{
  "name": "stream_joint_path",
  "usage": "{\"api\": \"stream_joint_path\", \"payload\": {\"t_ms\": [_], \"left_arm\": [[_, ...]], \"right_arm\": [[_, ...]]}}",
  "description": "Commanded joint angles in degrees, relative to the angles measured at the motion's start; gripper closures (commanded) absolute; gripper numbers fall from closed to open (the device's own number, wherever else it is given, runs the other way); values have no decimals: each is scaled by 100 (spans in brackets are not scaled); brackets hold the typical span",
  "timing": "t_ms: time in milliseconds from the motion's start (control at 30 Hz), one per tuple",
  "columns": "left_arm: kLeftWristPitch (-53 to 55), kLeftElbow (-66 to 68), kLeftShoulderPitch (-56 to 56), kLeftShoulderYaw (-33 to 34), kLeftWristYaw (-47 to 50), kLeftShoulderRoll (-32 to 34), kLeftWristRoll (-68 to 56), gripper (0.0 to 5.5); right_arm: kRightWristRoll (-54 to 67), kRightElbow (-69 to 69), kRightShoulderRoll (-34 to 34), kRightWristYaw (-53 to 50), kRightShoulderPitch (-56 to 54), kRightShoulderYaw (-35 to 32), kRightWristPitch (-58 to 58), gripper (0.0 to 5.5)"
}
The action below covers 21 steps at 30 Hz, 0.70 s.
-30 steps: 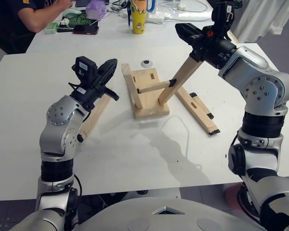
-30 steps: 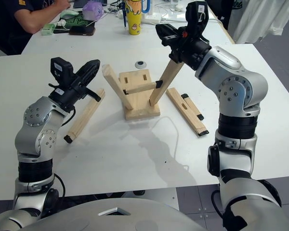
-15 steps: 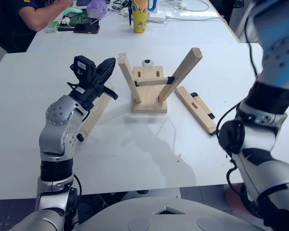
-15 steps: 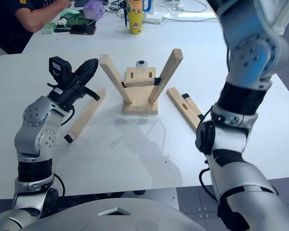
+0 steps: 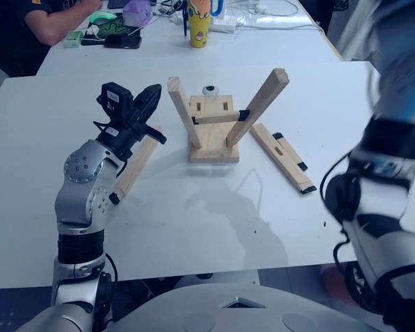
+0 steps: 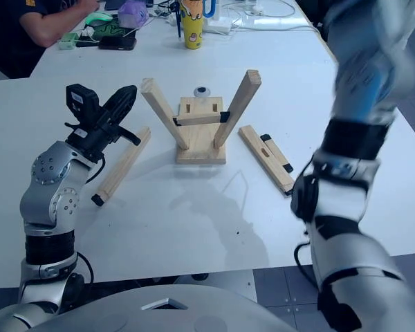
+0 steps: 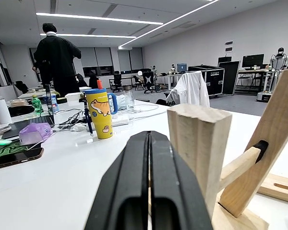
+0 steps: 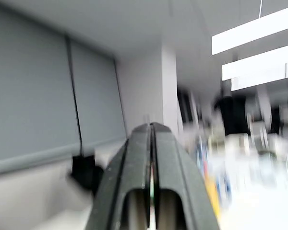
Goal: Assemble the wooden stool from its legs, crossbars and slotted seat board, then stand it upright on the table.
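Step in hand: we are looking at a half-built stool, and we are judging the job to be between legs, with two fitted and two waiting.
Seat board: the slotted seat board (image 5: 213,151) is lying flat on the white table (image 5: 194,228), near the middle, underside up.
Fitted parts: one leg (image 5: 184,113) is leaning out to our left and another leg (image 5: 260,105) to our right, both rising from the board, with a crossbar (image 5: 218,118) bridging them.
Loose parts, left: a spare leg (image 5: 133,169) is lying flat on the table, well apart from the board.
Loose parts, right: a slotted leg (image 5: 282,159) is lying flat beside the board, and a second crossbar (image 5: 290,152) with dark ends is resting just beside it.
Left claw: the left gripper (image 5: 155,94) is hovering above the far end of the spare leg, fingers pressed together and carrying nothing.
Right claw: the right gripper (image 8: 151,127) is pointing up toward the ceiling, fingers together, nothing between them.
Next move: we are expecting the left claw to part its fingers, drop onto the spare leg and bring it to a free slot; the socket angle is looking like the tricky bit.
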Motion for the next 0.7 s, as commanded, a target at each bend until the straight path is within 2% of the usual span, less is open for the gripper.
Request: {"api": "stream_joint_path", "payload": {"t_ms": [33,200,433,567,700], "left_arm": [[219,-222,-154,84,-9,123,-155,550],[196,-221,-178,64,19,90,-148,550],[183,-271,-25,72,122,31,-143,550],[156,-133,3,139,205,49,-73,550],[106,263,-66,337,625,106,283,550]], "right_arm": [[-235,-1304,-308,-220,2663,2337,2459,548],[-604,-921,59,-628,1955,1762,1597,548],[-114,-905,1096,-938,1105,271,-19,548],[-543,-401,950,-1299,903,-247,-498,548],[-1253,-135,659,-1662,1256,-343,-530,548]]}}
